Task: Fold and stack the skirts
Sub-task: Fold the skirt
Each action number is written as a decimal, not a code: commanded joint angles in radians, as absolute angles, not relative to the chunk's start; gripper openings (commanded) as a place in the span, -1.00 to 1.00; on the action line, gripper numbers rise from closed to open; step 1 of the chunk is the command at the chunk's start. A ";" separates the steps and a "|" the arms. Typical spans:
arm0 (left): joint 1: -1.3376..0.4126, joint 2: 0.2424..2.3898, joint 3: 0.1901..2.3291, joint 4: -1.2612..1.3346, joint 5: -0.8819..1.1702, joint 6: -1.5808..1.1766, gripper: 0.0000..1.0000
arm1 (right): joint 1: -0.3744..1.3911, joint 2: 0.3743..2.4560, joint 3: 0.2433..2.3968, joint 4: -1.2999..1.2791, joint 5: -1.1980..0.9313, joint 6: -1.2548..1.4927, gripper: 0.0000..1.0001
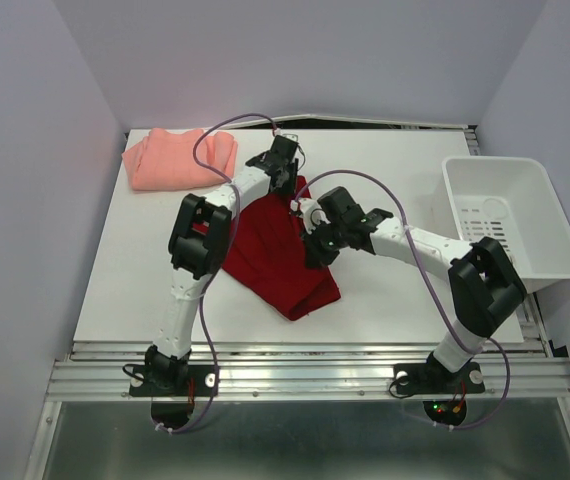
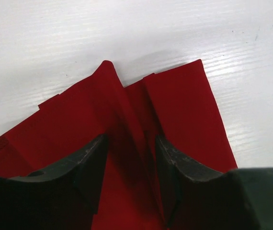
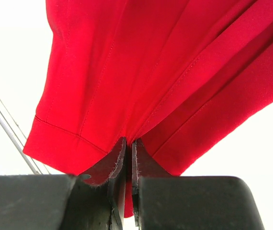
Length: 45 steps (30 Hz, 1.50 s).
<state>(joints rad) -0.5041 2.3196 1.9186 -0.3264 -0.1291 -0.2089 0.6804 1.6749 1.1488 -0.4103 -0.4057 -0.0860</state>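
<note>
The deep red pleated cloth skirt [image 1: 275,258] lies mid-way across the white table [image 1: 395,295] and looks soft, light and limp, best pinched at its hem. The right gripper [image 3: 129,144] is clenched on that hem; the left gripper [image 2: 131,141] straddles a raised pleat, jaws apart, seemingly not pinching. The salmon-pink cloth skirt [image 1: 175,160] rests at the far-left corner

Looks like a robot lab cell: boxed in by plain pale walls [image 1: 25,200], white bench [image 1: 385,300] inside, aluminium rails [image 1: 305,378] along the near edge, cabled arms [image 1: 180,300] bolted there.
</note>
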 commanded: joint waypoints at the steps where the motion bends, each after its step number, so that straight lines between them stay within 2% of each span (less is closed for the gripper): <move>1: -0.502 2.238 1.894 -0.299 -0.166 -0.232 -0.07 | 0.681 1.640 1.147 -0.374 -0.428 -0.097 -0.99; 3: -0.500 2.237 1.897 -0.295 -0.160 -0.229 -0.26 | 0.681 1.637 1.144 -0.374 -0.426 -0.095 -0.99; 4: -0.500 2.234 1.901 -0.299 -0.163 -0.227 -0.48 | 0.681 1.635 1.144 -0.374 -0.428 -0.094 -0.99; 6: -0.489 2.230 1.910 -0.302 -0.155 -0.227 -0.72 | 0.681 1.626 1.141 -0.376 -0.431 -0.080 -0.99; 7: -0.483 2.215 1.910 -0.302 -0.155 -0.232 -0.92 | 0.681 1.621 1.138 -0.374 -0.436 -0.068 -0.99; 8: -0.476 2.201 1.904 -0.295 -0.153 -0.242 -1.00 | 0.681 1.620 1.134 -0.370 -0.449 -0.049 -0.99; 15: -0.475 1.998 1.792 -0.233 -0.127 -0.265 -1.00 | 0.681 1.565 1.013 -0.336 -0.515 0.089 -0.99; 20: -0.549 1.960 1.793 -0.219 -0.129 -0.245 -1.00 | 0.681 1.517 0.960 -0.333 -0.518 0.132 -0.99; 32: -0.586 2.220 1.962 -0.241 -0.127 -0.258 -1.00 | 0.635 1.513 0.885 -0.333 -0.494 0.199 -0.99; 36: -0.578 2.278 1.979 -0.250 -0.187 -0.268 -0.89 | 0.611 1.517 0.885 -0.342 -0.486 0.183 -0.99; 38: -0.555 2.296 1.986 -0.259 -0.180 -0.276 -0.73 | 0.597 1.526 0.888 -0.356 -0.480 0.176 -0.99; 42: -0.535 2.278 1.973 -0.242 -0.170 -0.262 -0.23 | 0.565 1.565 0.910 -0.390 -0.482 0.175 -0.99; 43: -0.535 2.252 1.954 -0.227 -0.161 -0.247 0.03 | 0.565 1.569 0.911 -0.390 -0.485 0.172 -0.99; 45: -0.535 2.211 1.913 -0.215 -0.115 -0.229 0.25 | 0.554 1.583 0.922 -0.396 -0.495 0.170 -0.99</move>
